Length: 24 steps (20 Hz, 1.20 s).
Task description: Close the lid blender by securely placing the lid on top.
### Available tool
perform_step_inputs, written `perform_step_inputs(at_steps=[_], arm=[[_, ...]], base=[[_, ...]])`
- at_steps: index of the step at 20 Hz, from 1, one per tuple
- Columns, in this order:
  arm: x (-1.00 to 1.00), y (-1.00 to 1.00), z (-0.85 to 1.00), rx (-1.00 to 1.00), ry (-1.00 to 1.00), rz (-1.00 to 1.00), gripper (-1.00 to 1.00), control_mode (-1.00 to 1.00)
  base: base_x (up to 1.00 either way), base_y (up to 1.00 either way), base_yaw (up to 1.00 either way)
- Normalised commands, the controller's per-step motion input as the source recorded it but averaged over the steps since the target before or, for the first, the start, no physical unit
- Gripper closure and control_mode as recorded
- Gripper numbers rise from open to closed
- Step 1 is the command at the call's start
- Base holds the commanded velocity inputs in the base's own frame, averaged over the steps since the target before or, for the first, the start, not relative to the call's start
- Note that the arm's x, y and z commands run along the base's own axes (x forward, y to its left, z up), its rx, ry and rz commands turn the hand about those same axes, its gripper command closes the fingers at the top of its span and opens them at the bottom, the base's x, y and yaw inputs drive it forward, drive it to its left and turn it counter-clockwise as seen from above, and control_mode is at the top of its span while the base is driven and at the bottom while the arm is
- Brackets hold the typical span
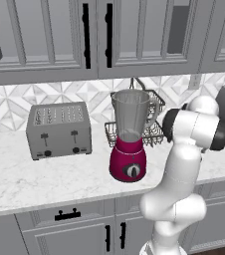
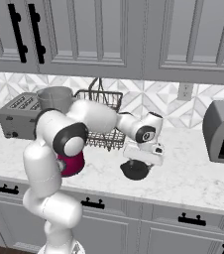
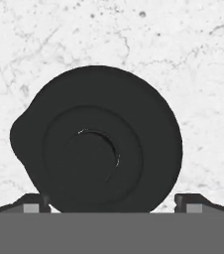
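The blender (image 1: 129,142) stands on the marble counter (image 1: 35,179), its clear jar open at the top and its magenta base facing front. The right base view shows that base (image 2: 73,164) partly behind my arm. Right of the blender, the black round lid (image 2: 135,170) lies flat on the counter. My gripper (image 2: 140,159) points down directly over it. In the hand view the lid (image 3: 96,141) sits close below, and the two fingertips (image 3: 34,203) stand wide apart at either side of it. The gripper (image 3: 113,204) is open and holds nothing.
A grey toaster (image 1: 59,130) stands left of the blender. A black wire basket (image 2: 104,119) sits behind the blender against the tiled wall. A grey boxy appliance (image 2: 223,131) is at the far right. Wall cabinets (image 1: 45,35) hang low above the counter.
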Motion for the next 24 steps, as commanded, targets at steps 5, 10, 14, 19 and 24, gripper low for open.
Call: perform_step_inputs(at_steps=[5, 10, 14, 19, 24], arm=[[0.00, 0.54, -0.02, -0.05, 0.00, 0.00, -1.00, -1.00], [0.11, 0.09, -0.37, -0.01, 0.00, 0.00, -1.00, -1.00], [0.19, -0.06, -0.37, 0.00, 0.00, 0.00, -1.00, -1.00], [0.19, -0.07, -0.18, 0.00, 0.00, 0.00, -1.00, -1.00], [0.29, 0.00, -0.29, 0.00, 0.00, 0.00, 1.00, -1.00]], base=[[0.00, 0.00, 0.00], [0.00, 0.00, 0.00], [0.00, 0.00, 0.00], [0.00, 0.00, 0.00], [0.00, 0.00, 0.00]])
